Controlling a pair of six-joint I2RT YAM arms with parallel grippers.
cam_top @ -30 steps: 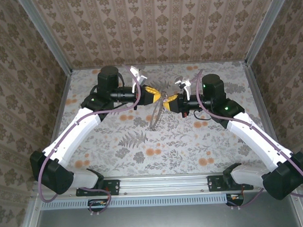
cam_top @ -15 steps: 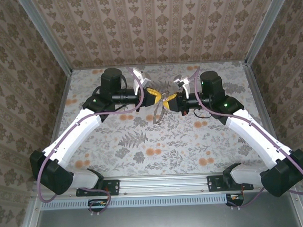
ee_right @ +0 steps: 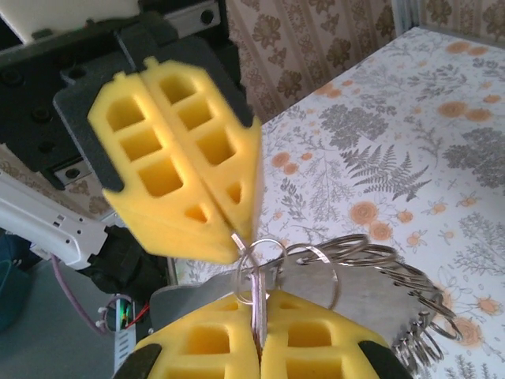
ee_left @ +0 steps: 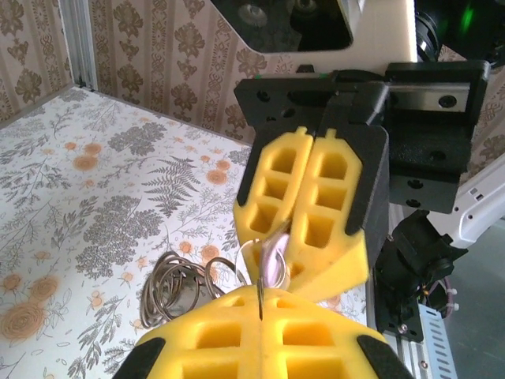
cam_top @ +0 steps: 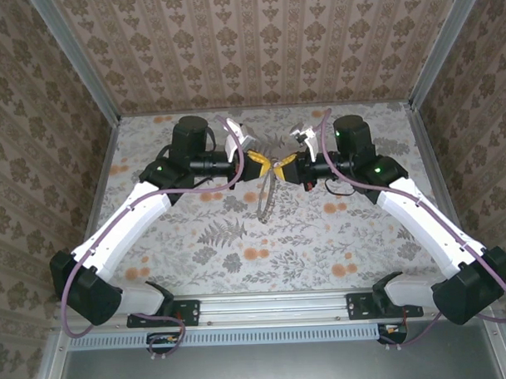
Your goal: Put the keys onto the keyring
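Note:
The two grippers meet tip to tip above the table's middle. My left gripper [cam_top: 255, 163] [ee_left: 259, 295] is shut on a thin metal edge, apparently part of the keyring. Below the tips the keyring [cam_top: 266, 197] hangs as a thin dark loop. My right gripper [cam_top: 282, 166] [ee_right: 256, 306] is shut on a flat silvery key [ee_right: 257, 296] that carries a small ring [ee_right: 254, 260]. The left fingers [ee_right: 177, 162] hold a narrow metal strip [ee_right: 239, 240] that touches this small ring. Coiled wire loops [ee_right: 379, 254] [ee_left: 170, 286] hang beside the tips.
The floral table [cam_top: 321, 237] spreads below, walled by patterned panels with metal corner posts [cam_top: 423, 67]. Both white arms [cam_top: 129, 219] [cam_top: 420, 221] reach in from the near rail [cam_top: 274, 303]. A purple cable [cam_top: 195, 185] trails along the left arm.
The left wrist has turned slightly. The hanging loop has swung and now looks narrower, more edge-on. Both grippers stay shut.

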